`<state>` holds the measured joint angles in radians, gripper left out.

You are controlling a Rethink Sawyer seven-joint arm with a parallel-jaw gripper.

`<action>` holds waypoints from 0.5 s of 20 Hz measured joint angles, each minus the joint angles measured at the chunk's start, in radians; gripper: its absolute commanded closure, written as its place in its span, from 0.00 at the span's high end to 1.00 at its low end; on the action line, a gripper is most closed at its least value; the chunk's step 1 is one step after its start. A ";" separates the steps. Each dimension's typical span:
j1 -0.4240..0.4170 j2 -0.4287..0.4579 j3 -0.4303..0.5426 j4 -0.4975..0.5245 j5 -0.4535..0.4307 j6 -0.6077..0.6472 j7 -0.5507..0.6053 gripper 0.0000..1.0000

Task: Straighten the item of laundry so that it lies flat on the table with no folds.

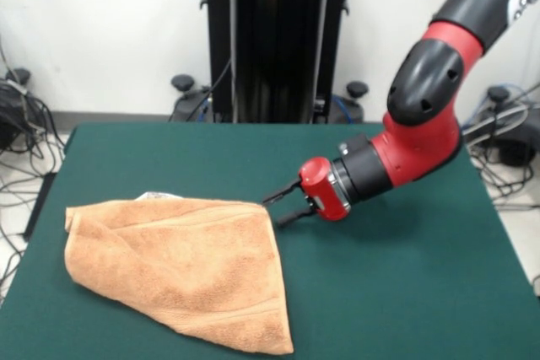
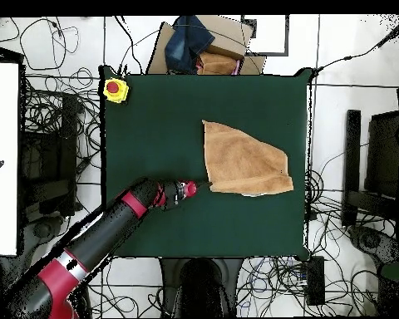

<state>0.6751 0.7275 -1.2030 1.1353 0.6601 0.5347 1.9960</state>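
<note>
The towel (image 1: 181, 263) lay folded at lower left of the table (image 1: 405, 292). The pincer (image 1: 285, 204) hung open at its right corner, gripping nothing. Closing too shallow could let the corner slip free.

Towel (image 1: 181, 271) of tan-orange terry cloth, nubbly and matt, table (image 1: 405, 292) topped in dark green felt-like covering, matt and even, gripper (image 1: 283, 206) with slim black fingers, arm (image 1: 413, 137) shell glossy red and black plastic
</note>
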 measured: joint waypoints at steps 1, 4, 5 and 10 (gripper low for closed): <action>0.000 0.000 0.000 0.000 -0.002 0.000 0.000 1.00; 0.002 0.002 0.000 0.001 -0.007 0.000 0.000 1.00; 0.002 0.002 0.000 0.001 -0.008 0.000 0.000 1.00; 0.002 0.009 0.000 0.004 -0.016 0.000 0.000 1.00</action>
<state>0.6774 0.7369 -1.2034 1.1389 0.6441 0.5345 1.9960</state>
